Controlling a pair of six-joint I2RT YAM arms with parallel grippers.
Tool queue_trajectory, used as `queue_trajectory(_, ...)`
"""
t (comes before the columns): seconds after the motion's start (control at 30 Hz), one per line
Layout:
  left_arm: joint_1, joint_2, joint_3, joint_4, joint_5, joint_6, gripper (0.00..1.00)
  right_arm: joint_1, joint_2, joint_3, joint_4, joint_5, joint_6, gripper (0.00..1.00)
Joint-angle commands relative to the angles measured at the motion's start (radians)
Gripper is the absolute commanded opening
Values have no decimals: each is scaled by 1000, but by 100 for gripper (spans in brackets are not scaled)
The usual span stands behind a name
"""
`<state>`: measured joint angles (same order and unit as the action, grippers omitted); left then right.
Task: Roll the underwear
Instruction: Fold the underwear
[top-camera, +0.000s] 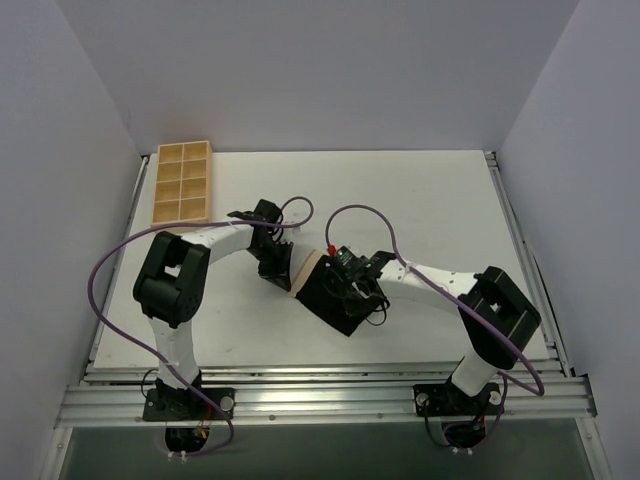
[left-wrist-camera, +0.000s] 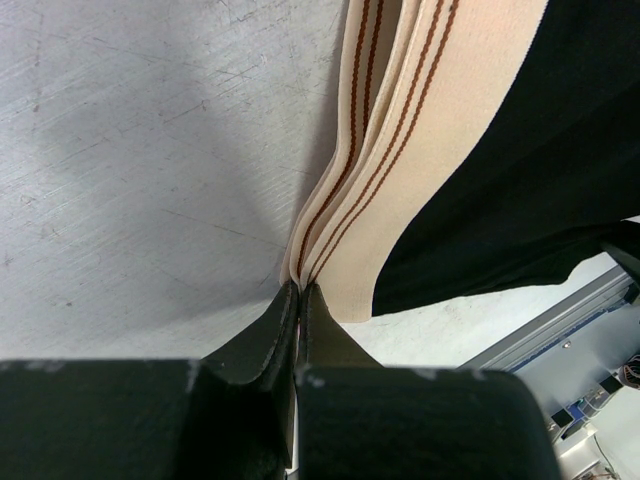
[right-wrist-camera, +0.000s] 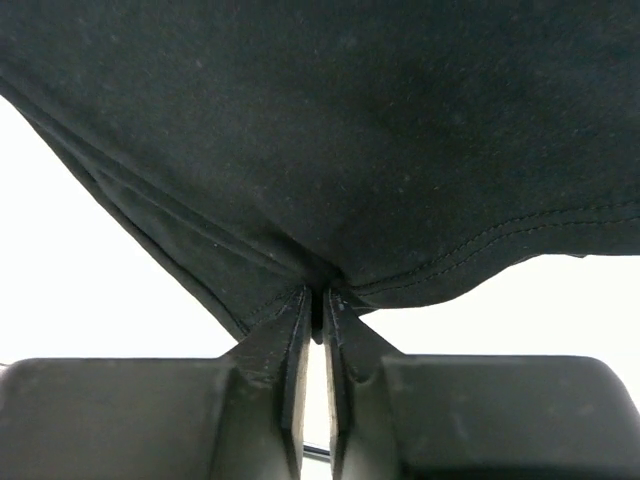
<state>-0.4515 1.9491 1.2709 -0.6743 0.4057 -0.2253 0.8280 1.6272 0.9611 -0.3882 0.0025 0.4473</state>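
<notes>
Honestly, what matters is how the underwear (top-camera: 335, 305) lies between your two claws. It sits in the middle of the table (top-camera: 430, 200), and as far as the top view shows it runs diagonally, from the tan waistband (left-wrist-camera: 400, 150) at the far-left end down to the all-black near-right end. Your left gripper (left-wrist-camera: 301, 292) is clamped tight on the waistband's edge, so it's the nearer arm for that end. Your right gripper (right-wrist-camera: 320, 298) is pinched on the black cloth (jaws nearly touching, fabric puckered at the tips) along the edge facing its own arm. I'd guess the roll runs along that diagonal.
</notes>
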Motion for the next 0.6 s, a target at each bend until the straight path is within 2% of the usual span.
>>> queue_trajectory(0.0, 2, 42, -5, -2, -44, 24, 2, -9, -33, 33, -44, 8, 5, 0)
queue_trajectory(0.43, 2, 54, 1, -5, -48, 23, 2, -12, -9, 94, -115, 8, -13, 0)
queue_trajectory(0.57, 2, 57, 13, -11, -45, 23, 2, -13, -4, 107, -126, 8, -24, 3)
